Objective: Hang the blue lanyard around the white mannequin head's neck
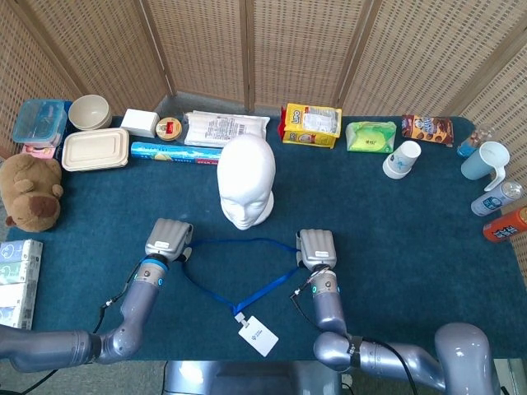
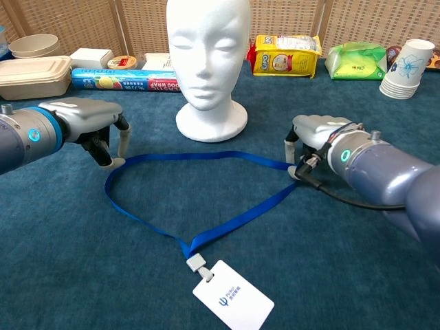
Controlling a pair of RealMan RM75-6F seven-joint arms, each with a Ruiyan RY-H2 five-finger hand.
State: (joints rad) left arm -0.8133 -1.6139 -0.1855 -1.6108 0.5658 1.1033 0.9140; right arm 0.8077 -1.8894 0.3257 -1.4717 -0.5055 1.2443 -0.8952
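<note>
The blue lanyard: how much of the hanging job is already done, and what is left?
Done: the blue fabric lanyard lies spread as an open loop on the dark blue tablecloth, before the white foam mannequin head. In hand: the left hand and right hand are at the loop's two sides; an actual grip is unclear. Left: lifting it over the head onto the neck.

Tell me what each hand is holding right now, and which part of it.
Both are at the blue lanyard. The left hand only rests its fingertips at the strap at the loop's left bend; the right hand pinches it at the loop's right bend.
</note>
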